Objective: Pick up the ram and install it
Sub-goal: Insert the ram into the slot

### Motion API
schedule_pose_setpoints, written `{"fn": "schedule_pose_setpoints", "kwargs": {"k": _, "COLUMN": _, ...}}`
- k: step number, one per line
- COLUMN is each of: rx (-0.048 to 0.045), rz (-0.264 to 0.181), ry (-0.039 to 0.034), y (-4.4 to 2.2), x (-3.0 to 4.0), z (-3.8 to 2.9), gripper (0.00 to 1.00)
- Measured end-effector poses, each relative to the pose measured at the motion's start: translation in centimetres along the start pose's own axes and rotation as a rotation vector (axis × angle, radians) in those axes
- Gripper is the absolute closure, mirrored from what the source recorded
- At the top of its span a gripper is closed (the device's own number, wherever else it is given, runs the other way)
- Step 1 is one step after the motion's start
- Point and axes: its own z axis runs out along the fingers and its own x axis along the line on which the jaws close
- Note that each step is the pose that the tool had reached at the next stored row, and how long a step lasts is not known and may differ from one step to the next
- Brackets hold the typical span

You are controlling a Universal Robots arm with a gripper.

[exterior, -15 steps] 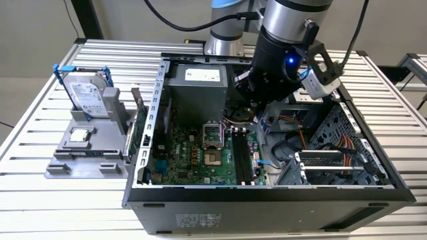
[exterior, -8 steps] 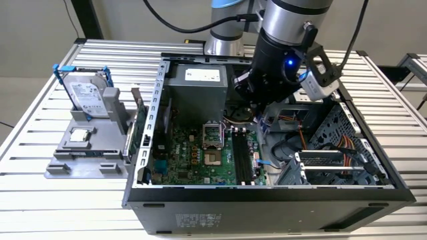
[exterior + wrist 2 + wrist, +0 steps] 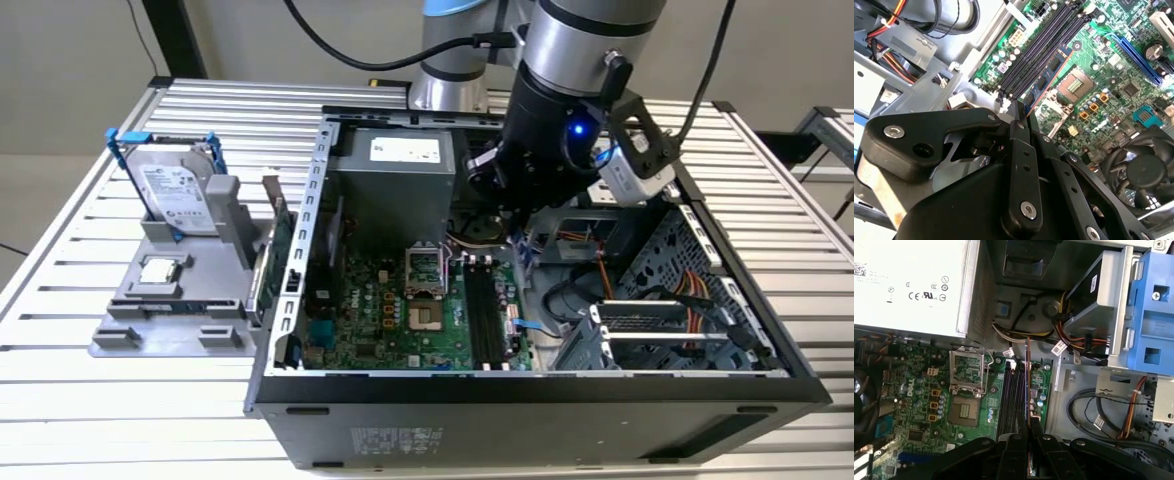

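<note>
Clamped tight in the black claw: the ram, thin blue-green stick, flat chips in a row. Hanging edge-down right at long dark slots on the bumpy green board; touching or not, can't tell.

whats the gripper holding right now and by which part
The ram, pinched across its flat faces in the gripper, jaws shut; where along its length is hidden.

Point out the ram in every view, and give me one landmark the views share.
Exterior view: hidden behind the arm.
Second wrist view: the ram juts out from the claw, alongside the memory slots.
First wrist view: seen edge-on as a thin line running out from the claw.
Shared landmark: the empty processor socket.
</note>
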Motion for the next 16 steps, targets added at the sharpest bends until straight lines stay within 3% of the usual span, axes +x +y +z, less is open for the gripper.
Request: {"fn": "schedule_pose_setpoints", "kwargs": {"k": 16, "rx": 0.0002, "rz": 0.000, "ry": -0.0001, "y": -0.02, "x": 0.00, "z": 0.38, "gripper": 1.00}}
